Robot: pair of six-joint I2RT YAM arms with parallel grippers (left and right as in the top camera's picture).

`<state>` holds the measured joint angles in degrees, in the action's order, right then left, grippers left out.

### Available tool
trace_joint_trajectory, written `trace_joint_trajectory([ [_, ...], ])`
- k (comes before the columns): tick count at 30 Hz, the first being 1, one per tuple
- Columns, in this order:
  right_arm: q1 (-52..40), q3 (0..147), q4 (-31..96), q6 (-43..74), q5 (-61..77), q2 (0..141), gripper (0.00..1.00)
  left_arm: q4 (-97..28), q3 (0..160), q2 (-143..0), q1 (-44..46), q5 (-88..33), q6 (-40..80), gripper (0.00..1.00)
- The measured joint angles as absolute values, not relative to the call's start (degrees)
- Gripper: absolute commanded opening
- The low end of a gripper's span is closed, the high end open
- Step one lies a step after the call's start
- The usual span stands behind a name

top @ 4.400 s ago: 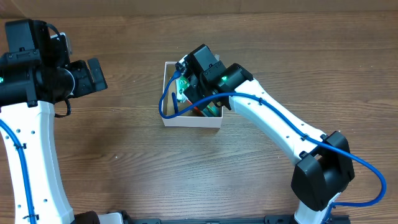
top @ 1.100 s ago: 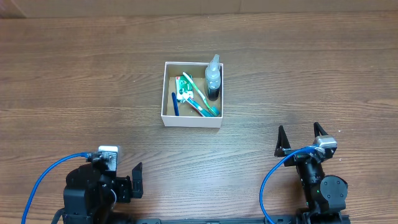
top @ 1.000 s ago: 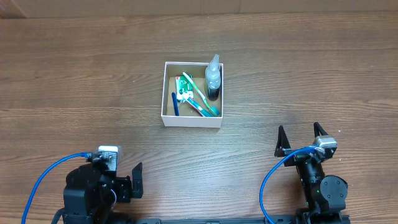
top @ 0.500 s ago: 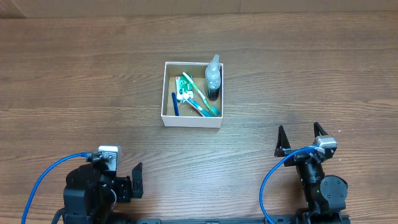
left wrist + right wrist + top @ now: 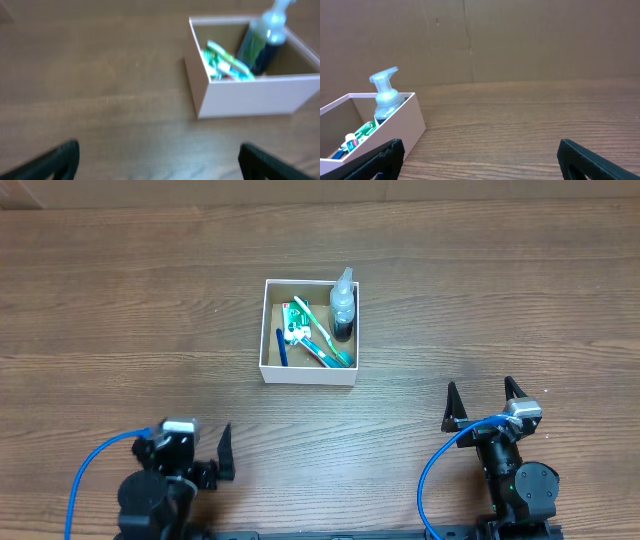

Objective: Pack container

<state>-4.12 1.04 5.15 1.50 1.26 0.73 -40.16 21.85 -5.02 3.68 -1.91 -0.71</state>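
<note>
The container [image 5: 308,373], a small white-walled box with a brown floor, sits mid-table. Inside it are a pump bottle [image 5: 343,304] standing at the right wall, a toothbrush crossing a blue tube, a green-and-white packet and a thin dark-blue item. My left gripper [image 5: 190,448] is at the near left edge, open and holding nothing. My right gripper [image 5: 481,402] is at the near right edge, also open and holding nothing. The blurred left wrist view has the container [image 5: 250,97] and bottle [image 5: 262,42] ahead to the right, beyond my gripper [image 5: 160,167]. From the right wrist, the container [image 5: 412,125] and bottle [image 5: 385,97] lie ahead to the left of my gripper [image 5: 482,165].
Bare brown wood-grain tabletop [image 5: 450,300] surrounds the box on every side. A cardboard-coloured wall [image 5: 520,40] rises behind the table's far edge. Blue cables loop beside each arm base at the near edge.
Some seconds ago the right gripper was over the box; both arms now sit back at the near edge. In the last half second the left arm shifted slightly; the right stayed still.
</note>
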Motion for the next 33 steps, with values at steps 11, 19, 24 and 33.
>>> trace_joint_trajectory([
  [11, -4.12, 1.04, 5.17, 1.48, 1.28, 0.69, 1.0, 3.73, 1.06, -0.84, 2.5, -6.28, -15.7, 1.0],
  [19, -4.12, 1.04, 5.15, 1.45, 1.23, 0.69, 1.0, -3.7, 0.47, -0.97, 2.5, -6.24, -18.26, 1.0],
  [24, -4.12, 1.04, 5.15, 1.45, 1.26, 0.69, 1.0, -3.7, 0.47, -0.97, 2.5, -6.26, -18.44, 1.0],
  [33, -4.12, 1.04, 5.19, 1.48, 1.28, 0.69, 1.0, -3.7, 0.47, -0.97, 2.5, -6.26, -18.46, 1.0],
])
